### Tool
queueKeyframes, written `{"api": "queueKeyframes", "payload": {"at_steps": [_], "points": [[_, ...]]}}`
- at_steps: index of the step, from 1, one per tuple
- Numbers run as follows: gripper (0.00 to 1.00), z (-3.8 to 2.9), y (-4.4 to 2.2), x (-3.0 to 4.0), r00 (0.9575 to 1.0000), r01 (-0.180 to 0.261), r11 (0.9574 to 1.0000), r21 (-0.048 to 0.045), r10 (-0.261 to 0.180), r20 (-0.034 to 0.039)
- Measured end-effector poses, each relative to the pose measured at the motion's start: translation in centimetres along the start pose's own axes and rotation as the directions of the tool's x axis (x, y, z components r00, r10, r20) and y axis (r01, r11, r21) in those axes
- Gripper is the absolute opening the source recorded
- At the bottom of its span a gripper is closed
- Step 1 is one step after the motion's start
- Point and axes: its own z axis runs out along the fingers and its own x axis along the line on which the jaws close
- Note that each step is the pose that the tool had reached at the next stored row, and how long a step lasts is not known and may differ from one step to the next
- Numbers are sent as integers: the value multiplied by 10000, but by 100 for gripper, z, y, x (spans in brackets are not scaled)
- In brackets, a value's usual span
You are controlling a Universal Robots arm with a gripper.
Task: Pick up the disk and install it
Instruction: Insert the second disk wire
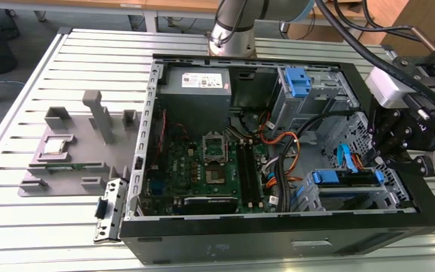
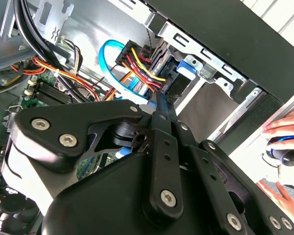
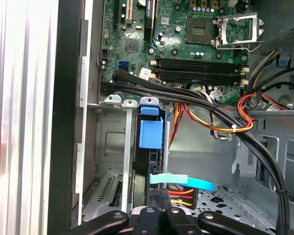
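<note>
My claw [image 1: 414, 161] hangs at the drive cage of the open computer case [image 1: 278, 238], fingers closed together and holding nothing. The disk [image 3: 150, 134] sits upright in the bay directly ahead of my claw, cabled. Judged step: seating. Any further push calls for straight, light pressure.

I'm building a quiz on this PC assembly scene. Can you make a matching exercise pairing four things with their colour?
Things:
1. disk carrier frame
2. flat data cable
3. motherboard
4. computer case outer shell

Colours:
A. black
B. green
C. light blue
D. blue

Pairs: 1-D, 2-C, 3-B, 4-A
</note>
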Motion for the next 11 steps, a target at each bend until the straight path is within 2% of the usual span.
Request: {"api": "queueKeyframes", "payload": {"at_steps": [11], "points": [[10,-1,1,17,10000,-1,10000,1,1,1]]}}
